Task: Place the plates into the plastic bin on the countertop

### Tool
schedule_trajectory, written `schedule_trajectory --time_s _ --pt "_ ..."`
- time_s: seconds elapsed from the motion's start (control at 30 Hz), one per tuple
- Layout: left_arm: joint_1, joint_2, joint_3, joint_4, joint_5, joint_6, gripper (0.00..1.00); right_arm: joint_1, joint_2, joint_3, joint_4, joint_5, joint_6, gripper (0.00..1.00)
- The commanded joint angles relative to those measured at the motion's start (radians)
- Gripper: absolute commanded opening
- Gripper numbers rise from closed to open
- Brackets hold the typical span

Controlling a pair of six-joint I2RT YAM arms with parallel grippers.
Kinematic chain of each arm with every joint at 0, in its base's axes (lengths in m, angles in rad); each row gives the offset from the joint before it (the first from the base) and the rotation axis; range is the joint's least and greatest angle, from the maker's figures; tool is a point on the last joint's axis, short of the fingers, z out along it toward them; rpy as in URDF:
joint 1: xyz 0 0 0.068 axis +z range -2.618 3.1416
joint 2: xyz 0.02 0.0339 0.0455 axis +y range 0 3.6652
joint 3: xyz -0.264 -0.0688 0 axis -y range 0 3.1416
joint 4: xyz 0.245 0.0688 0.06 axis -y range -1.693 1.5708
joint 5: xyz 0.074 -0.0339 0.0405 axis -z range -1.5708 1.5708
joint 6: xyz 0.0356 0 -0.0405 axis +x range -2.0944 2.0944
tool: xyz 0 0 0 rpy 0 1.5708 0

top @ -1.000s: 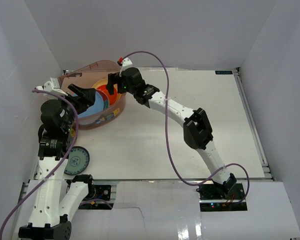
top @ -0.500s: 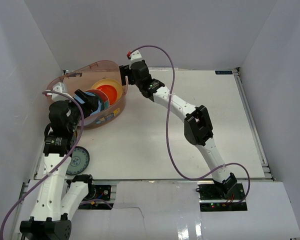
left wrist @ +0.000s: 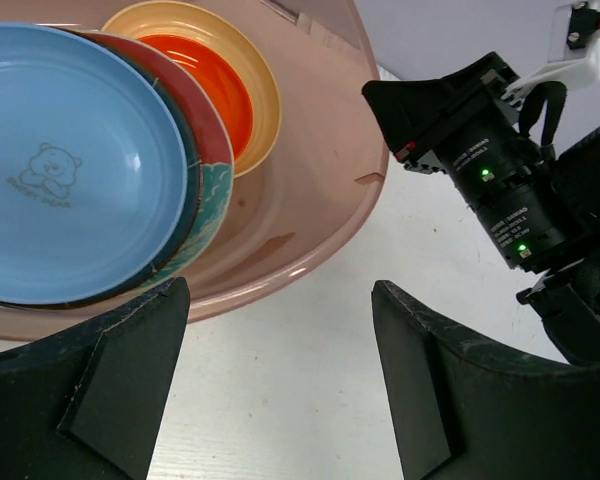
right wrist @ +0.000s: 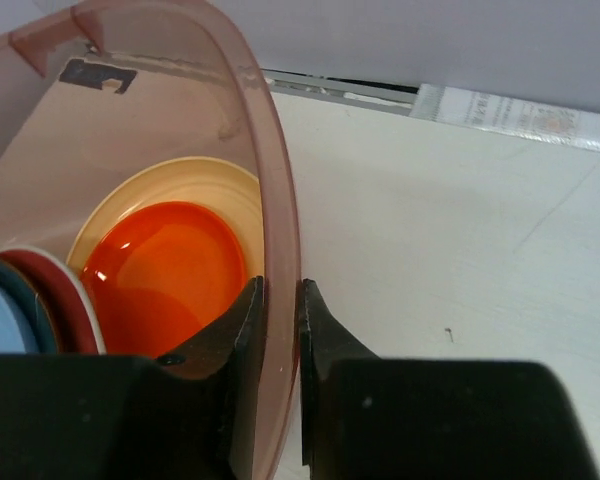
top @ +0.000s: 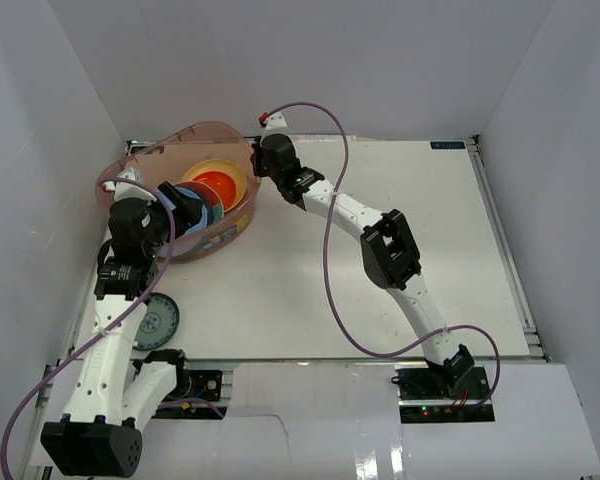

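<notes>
Three plain white walls enclose a flat white rectangular countertop (top: 380, 250) with metal rails along its edges. A translucent pinkish-brown plastic bin (top: 145, 165) sits at the far left corner of that surface.

A small blue label (top: 447, 145) sits on the far rail, its print too small to read. The right wrist view shows a pale printed strip (right wrist: 520, 110) at the foot of the back wall, blurred beyond reading. A dark sticker (right wrist: 95, 72) on the countertop's far edge shows through the bin's wall.

Inside the bin lies a round light blue plate (left wrist: 75, 165) bearing an outline of a bear (the line of lettering under it is too small to make out). It overlaps a red-rimmed plate with teal pattern (left wrist: 215, 150). Beside these lies an orange-red plate (left wrist: 205, 85) nested in a tan-yellow plate (left wrist: 265, 100). One grey patterned plate (top: 156, 320) lies on the countertop, outside the bin, near the left arm's base.

The right gripper (right wrist: 280, 295) pinches the bin's rim, one finger inside the wall and one outside. The left gripper (left wrist: 280, 300) hangs over the bin's near edge with its jaws spread wide, holding nothing.
</notes>
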Motion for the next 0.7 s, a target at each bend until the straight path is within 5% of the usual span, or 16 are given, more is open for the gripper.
schedule_trajectory --time_s 0.0,0.23,0.27,0.3,0.4,0.53,0.67 --pt "-0.005 0.001 -0.013 0.001 -0.005 0.011 0.84 -0.093 -0.108 -0.093 0.004 0.092 0.017 0.08" --pt "-0.005 0.047 -0.005 -0.008 -0.01 0.031 0.85 -0.147 -0.338 -0.361 0.039 0.221 0.032 0.08" --pt "-0.003 0.047 -0.015 -0.016 -0.057 0.025 0.85 -0.152 -0.367 -0.404 0.068 0.19 0.037 0.15" --pt "-0.003 0.046 -0.036 -0.027 -0.112 -0.004 0.85 -0.158 -0.419 -0.479 0.121 0.117 0.049 0.41" --pt "0.001 0.009 -0.087 -0.07 -0.271 -0.078 0.84 -0.161 -0.503 -0.532 0.134 -0.019 0.052 0.71" --pt "0.085 -0.06 -0.186 -0.1 -0.389 -0.229 0.84 -0.161 -0.651 -0.633 0.149 -0.202 0.049 0.8" --pt "0.291 -0.068 -0.245 -0.085 -0.296 -0.274 0.83 -0.158 -0.847 -0.866 0.206 -0.389 0.077 0.78"
